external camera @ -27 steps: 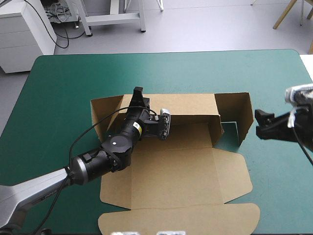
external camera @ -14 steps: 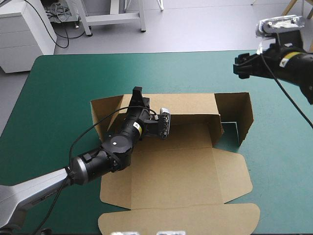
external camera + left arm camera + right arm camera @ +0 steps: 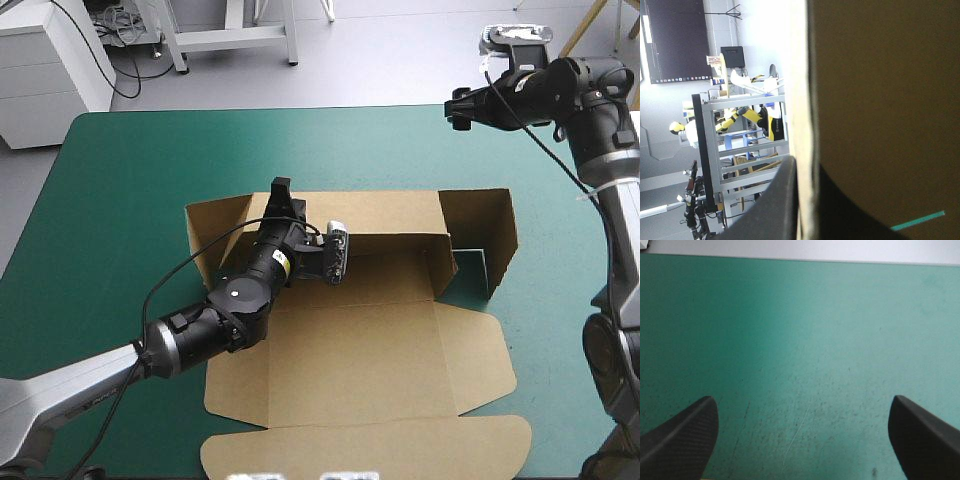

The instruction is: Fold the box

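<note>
The brown box (image 3: 360, 350) lies in the middle of the teal-green cover, its base flat, its back wall (image 3: 375, 212) raised and a side panel (image 3: 480, 235) standing at the right end. My left gripper (image 3: 282, 192) reaches over the base and is shut on the back wall's top edge near its left end. In the left wrist view the board's pale edge (image 3: 804, 100) runs between the black fingers (image 3: 782, 200) of the left gripper (image 3: 807, 167). My right gripper (image 3: 457, 110) hangs raised above the far right of the table, open, with only cover (image 3: 805, 340) ahead of it (image 3: 802, 400).
The box's lid flap (image 3: 365, 447) lies flat by the table's near edge, with side flaps (image 3: 480, 365) spread to the left and right. A broad band of cover (image 3: 300, 150) runs between the back wall and the table's far edge.
My right arm has swung from beside the box's right side panel to above the table's far right, then a little leftward. The left gripper and the box have not moved.
</note>
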Controlling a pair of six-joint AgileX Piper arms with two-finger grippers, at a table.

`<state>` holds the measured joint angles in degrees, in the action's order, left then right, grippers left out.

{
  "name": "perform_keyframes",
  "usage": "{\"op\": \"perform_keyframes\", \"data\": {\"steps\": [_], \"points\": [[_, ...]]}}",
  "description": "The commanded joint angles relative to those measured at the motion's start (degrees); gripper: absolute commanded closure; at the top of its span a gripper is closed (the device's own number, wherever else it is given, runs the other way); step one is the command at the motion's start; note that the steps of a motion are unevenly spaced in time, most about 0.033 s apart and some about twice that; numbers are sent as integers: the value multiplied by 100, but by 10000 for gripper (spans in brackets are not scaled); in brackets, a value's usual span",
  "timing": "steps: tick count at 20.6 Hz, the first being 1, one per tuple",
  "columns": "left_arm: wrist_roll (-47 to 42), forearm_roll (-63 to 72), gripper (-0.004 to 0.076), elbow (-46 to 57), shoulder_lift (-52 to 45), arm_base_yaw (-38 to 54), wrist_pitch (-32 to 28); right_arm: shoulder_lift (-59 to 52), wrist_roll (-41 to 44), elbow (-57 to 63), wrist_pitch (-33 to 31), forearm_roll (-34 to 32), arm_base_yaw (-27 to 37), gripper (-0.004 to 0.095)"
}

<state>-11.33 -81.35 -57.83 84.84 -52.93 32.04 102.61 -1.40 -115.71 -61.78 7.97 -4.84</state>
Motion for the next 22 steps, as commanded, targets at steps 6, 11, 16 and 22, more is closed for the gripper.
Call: {"op": "perform_keyframes", "data": {"steps": [6,11,16,22], "points": [[-63,204,734,-47,-99,-49,-345,607,-126,-193,-722,600,290,75],[-63,204,734,-47,-99,-49,-319,470,-104,-57,-722,677,290,75],[-788,-347,734,-57,-99,-49,-230,-67,-307,912,-722,455,290,75],[-1115,-658,734,-57,-99,-49,18,-596,-306,1398,-722,152,290,75]]}}
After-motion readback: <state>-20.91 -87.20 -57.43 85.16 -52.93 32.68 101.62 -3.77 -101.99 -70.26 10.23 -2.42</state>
